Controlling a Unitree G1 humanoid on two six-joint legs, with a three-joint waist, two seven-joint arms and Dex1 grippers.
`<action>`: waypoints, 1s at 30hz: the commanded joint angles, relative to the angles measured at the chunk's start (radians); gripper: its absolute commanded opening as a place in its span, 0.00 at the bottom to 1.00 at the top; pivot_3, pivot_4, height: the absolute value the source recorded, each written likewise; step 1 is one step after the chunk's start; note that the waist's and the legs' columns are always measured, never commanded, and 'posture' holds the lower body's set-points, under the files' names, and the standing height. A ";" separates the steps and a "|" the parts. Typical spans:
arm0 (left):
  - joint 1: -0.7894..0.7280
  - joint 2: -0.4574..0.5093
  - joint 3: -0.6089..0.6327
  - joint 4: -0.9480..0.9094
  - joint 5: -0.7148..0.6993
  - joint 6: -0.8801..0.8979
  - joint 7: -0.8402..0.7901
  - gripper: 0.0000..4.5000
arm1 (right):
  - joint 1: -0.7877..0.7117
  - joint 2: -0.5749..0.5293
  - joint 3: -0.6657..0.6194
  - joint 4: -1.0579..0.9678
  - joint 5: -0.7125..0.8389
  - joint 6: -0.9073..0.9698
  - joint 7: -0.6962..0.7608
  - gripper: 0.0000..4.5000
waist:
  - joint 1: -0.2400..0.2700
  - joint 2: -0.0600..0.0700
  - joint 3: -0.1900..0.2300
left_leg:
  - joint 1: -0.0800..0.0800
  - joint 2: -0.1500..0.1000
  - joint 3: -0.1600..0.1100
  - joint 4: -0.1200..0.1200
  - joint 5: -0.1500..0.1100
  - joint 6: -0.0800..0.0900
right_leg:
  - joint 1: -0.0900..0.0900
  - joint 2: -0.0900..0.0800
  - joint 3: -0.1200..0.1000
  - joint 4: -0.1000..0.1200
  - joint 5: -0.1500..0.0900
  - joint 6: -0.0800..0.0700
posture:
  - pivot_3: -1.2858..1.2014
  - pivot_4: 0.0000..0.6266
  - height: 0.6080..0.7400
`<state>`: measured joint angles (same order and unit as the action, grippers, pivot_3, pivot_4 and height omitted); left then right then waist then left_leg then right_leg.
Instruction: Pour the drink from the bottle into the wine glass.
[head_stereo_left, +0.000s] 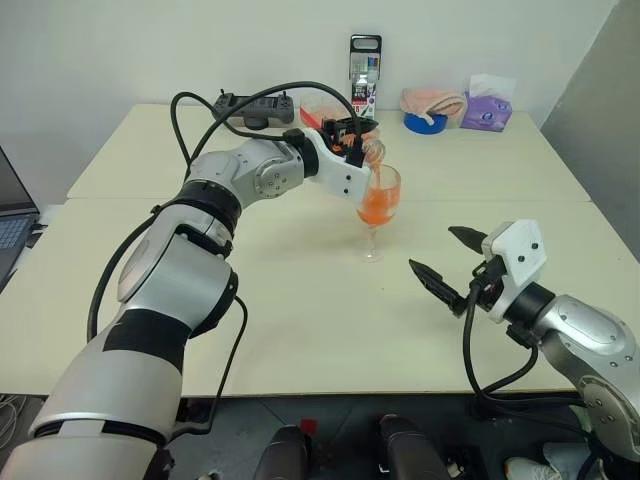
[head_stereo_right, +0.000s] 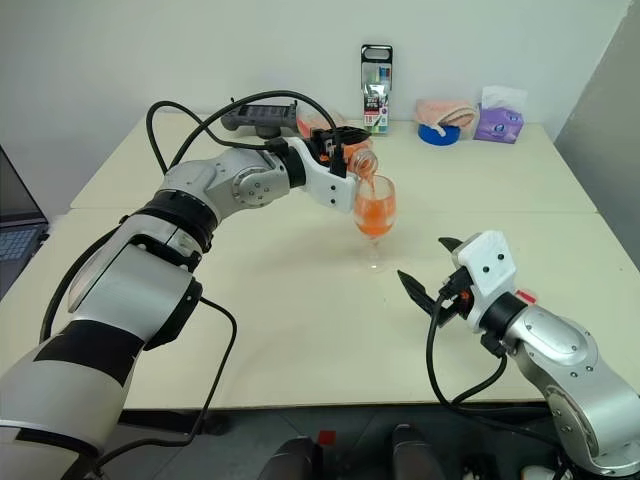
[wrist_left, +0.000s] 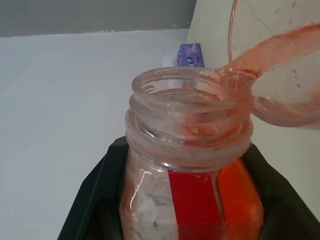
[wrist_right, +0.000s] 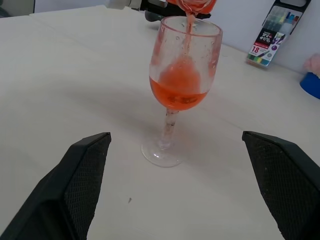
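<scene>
The pour is under way — the left gripper (head_stereo_left: 352, 135), clamped on the bottle (wrist_left: 192, 165), is tipping its mouth over the wine glass (wrist_right: 181, 90) standing mid-bench, and the drink (wrist_right: 180, 92) is streaming in. Next calls for righting the bottle before overfilling. The right gripper (head_stereo_left: 448, 262) is hovering level nearby — spread wide, empty.

Bare surface (head_stereo_left: 300, 300) lies open all round the wine glass (head_stereo_left: 377, 205) on its near side. Above it, the tilted bottle (head_stereo_left: 370, 150) and the left gripper (head_stereo_left: 345, 135) block the rim. A marker pack (head_stereo_left: 364, 75), controller (head_stereo_left: 255, 108) and tissue box (head_stereo_left: 487, 108) line the far edge.
</scene>
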<state>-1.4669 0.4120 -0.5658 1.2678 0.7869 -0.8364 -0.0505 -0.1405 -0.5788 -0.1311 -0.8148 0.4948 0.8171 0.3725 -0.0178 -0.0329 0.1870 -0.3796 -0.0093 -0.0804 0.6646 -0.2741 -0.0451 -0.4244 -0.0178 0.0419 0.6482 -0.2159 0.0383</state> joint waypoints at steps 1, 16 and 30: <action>-0.029 0.004 0.075 -0.002 -0.098 -0.002 -0.065 0.48 | -0.059 0.002 -0.017 -0.013 0.030 -0.004 0.003 1.00 | 0.000 0.000 0.000 | 0.000 0.000 0.000 0.000 0.000 0.000 | 0.000 0.000 0.000 0.000 0.000 0.000 | 0.52 0.24 1.00; 0.077 -0.060 0.468 -0.060 -0.654 0.170 -0.641 0.48 | -0.334 -0.075 -0.010 0.156 0.074 0.046 0.076 1.00 | -0.012 0.000 0.000 | 0.001 0.000 0.000 0.001 0.000 0.000 | 0.000 0.000 0.000 0.002 0.001 -0.002 | 0.52 0.24 1.00; 0.511 0.055 0.772 -0.650 -0.952 0.833 -0.514 0.48 | -0.596 -0.153 0.038 0.296 0.209 0.065 0.317 1.00 | -0.029 0.000 0.000 | 0.006 0.002 -0.002 0.000 0.000 0.000 | 0.000 0.000 -0.001 0.014 0.001 -0.002 | 0.52 0.24 1.00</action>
<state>-0.9535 0.4494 0.1789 0.7279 -0.1379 -0.0440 -0.6007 -0.7060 -0.7209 -0.0920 -0.5144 0.6909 0.8904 0.6683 -0.0471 -0.0324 0.1868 -0.3732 -0.0076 -0.0829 0.6653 -0.2739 -0.0450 -0.4247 -0.0180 0.0411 0.6621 -0.2149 0.0364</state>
